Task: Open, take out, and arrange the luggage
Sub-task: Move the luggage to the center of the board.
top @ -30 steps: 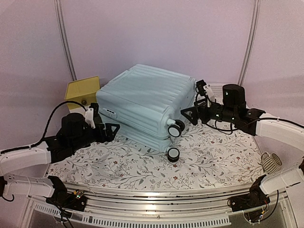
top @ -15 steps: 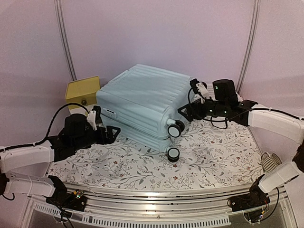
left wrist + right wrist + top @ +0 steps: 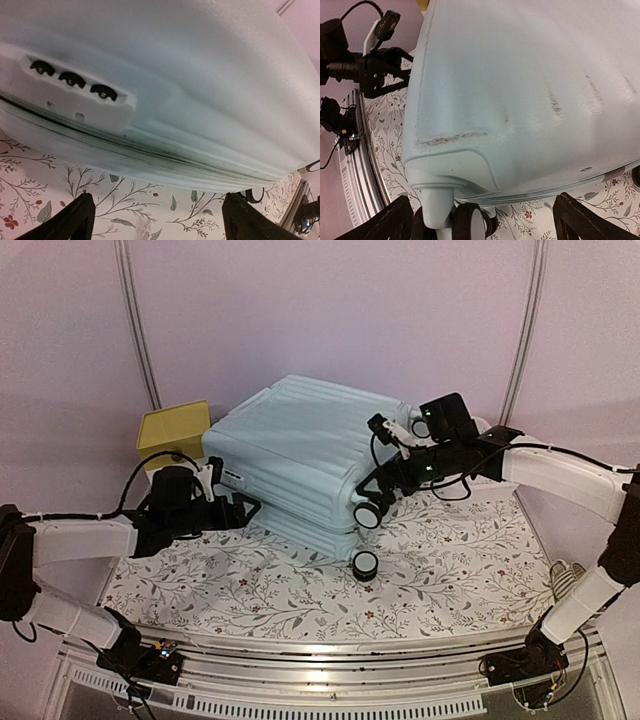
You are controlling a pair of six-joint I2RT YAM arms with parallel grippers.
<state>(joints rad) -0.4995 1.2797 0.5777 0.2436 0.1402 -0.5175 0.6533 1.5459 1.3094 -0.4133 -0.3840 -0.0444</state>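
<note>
The luggage (image 3: pixel 300 455) is a large pale mint ribbed suitcase lying flat and zipped shut on the floral cloth, with two caster wheels (image 3: pixel 366 513) facing front right. My left gripper (image 3: pixel 245 508) stands open at its front left side, just below the zipper seam (image 3: pixel 125 145) and the combination lock (image 3: pixel 75 80). In the left wrist view the left gripper (image 3: pixel 160 225) has only cloth between its fingers. My right gripper (image 3: pixel 385 480) stands open at the wheel corner. In the right wrist view the right gripper (image 3: pixel 485 225) straddles a caster (image 3: pixel 472 222) under the luggage shell (image 3: pixel 520 90).
A small yellow-topped box (image 3: pixel 173 430) stands at the back left, close to the suitcase. The floral cloth (image 3: pixel 450 570) covers the table. A coiled cable (image 3: pixel 570 585) lies at the right edge. A metal rail (image 3: pixel 320 680) runs along the near edge.
Both arms have closed in on the suitcase. The left gripper shifted only slightly by the zipper side. The right gripper swung left, over the wheel corner.
</note>
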